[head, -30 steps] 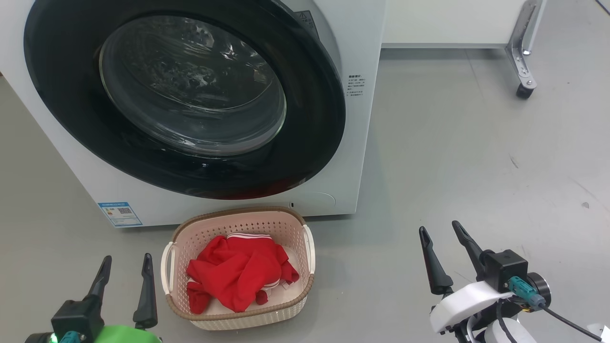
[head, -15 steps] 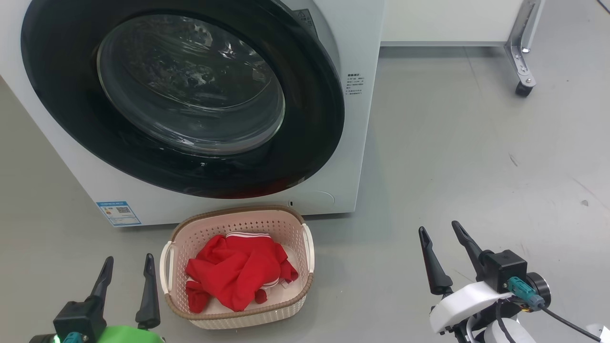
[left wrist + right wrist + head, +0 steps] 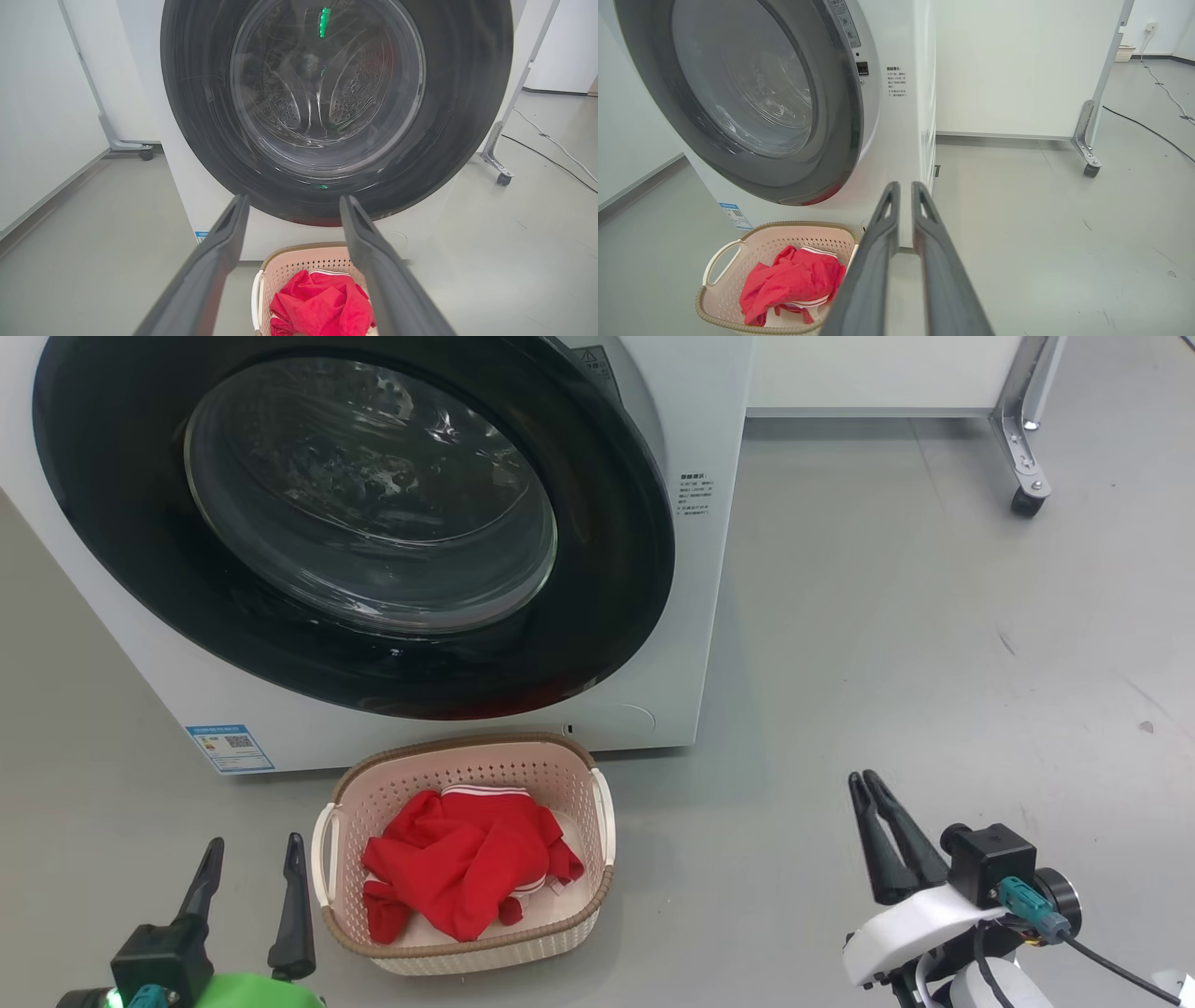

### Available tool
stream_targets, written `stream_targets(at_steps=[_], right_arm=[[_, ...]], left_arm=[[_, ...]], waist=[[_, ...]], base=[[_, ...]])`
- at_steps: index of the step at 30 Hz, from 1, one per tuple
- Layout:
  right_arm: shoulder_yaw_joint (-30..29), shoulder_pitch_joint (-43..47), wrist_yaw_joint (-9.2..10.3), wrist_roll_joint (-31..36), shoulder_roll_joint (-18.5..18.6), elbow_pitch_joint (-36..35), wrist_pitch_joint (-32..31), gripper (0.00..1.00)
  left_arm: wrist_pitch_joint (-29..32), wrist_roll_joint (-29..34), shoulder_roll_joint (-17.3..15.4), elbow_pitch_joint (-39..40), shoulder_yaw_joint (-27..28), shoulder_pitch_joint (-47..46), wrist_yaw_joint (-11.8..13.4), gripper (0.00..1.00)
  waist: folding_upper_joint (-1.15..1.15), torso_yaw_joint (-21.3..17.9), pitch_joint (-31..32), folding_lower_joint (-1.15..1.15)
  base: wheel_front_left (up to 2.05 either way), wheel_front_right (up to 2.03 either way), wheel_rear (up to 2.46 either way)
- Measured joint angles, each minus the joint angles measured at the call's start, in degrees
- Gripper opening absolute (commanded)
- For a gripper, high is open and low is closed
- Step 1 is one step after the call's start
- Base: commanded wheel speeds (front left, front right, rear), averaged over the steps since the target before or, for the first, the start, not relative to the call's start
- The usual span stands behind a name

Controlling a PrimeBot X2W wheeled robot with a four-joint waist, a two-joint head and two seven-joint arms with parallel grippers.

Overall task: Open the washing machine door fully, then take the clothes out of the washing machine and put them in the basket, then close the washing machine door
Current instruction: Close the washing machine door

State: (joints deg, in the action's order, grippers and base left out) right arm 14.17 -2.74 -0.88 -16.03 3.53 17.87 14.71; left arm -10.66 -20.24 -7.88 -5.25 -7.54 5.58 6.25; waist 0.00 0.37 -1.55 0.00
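The washing machine (image 3: 711,616) fills the upper left of the head view. Its round black-rimmed washing machine door (image 3: 373,513) stands ajar, the steel drum showing through the glass. On the floor just in front stands the basket (image 3: 467,748), and the red clothes (image 3: 462,863) lie inside it. My left gripper (image 3: 256,840) hangs open and empty left of the basket. My right gripper (image 3: 864,775) is well to the basket's right, fingers nearly touching with nothing between them. The left wrist view looks past open fingers (image 3: 224,242) at the door and basket (image 3: 299,249).
A white panel on a metal frame with a caster (image 3: 1025,504) stands at the back right. A dark cable (image 3: 1148,130) runs over the grey floor behind it. Bare floor (image 3: 934,663) spreads to the machine's right.
My right gripper's fingers have come together from wide apart. The head view has drifted slightly. The left gripper, basket and clothes stay as they were.
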Motion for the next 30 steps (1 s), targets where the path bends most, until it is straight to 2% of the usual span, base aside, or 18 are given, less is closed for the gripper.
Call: stream_targets(at_steps=[8,12,24,30], right_arm=[[-0.6,-0.4,-0.05,0.0,0.0,-0.9,0.0,0.00],[-0.1,-2.3,-0.67,0.7,0.0,-0.9,0.0,0.00],[4.2,-15.5,-3.08,2.9,0.1,-0.5,-0.7,0.00],[4.7,-23.2,-3.58,3.5,0.2,0.9,-1.5,0.00]], left_arm=[[0.1,0.4,0.1,0.5,-0.2,-0.1,0.0,1.00],[0.1,0.8,0.1,1.1,-0.4,-0.6,0.0,1.00],[0.5,0.9,1.2,3.0,-0.8,-4.2,0.0,1.00],[-0.1,0.9,1.9,3.9,-1.9,-7.2,0.0,1.00]], waist=[[0.00,0.8,-1.4,0.00],[0.00,1.6,-2.3,0.00],[0.00,5.0,-7.1,0.00],[0.00,7.5,-9.8,0.00]], base=[[0.00,0.00,0.00],[0.00,0.00,0.00],[0.00,0.00,0.00],[0.00,0.00,0.00]])
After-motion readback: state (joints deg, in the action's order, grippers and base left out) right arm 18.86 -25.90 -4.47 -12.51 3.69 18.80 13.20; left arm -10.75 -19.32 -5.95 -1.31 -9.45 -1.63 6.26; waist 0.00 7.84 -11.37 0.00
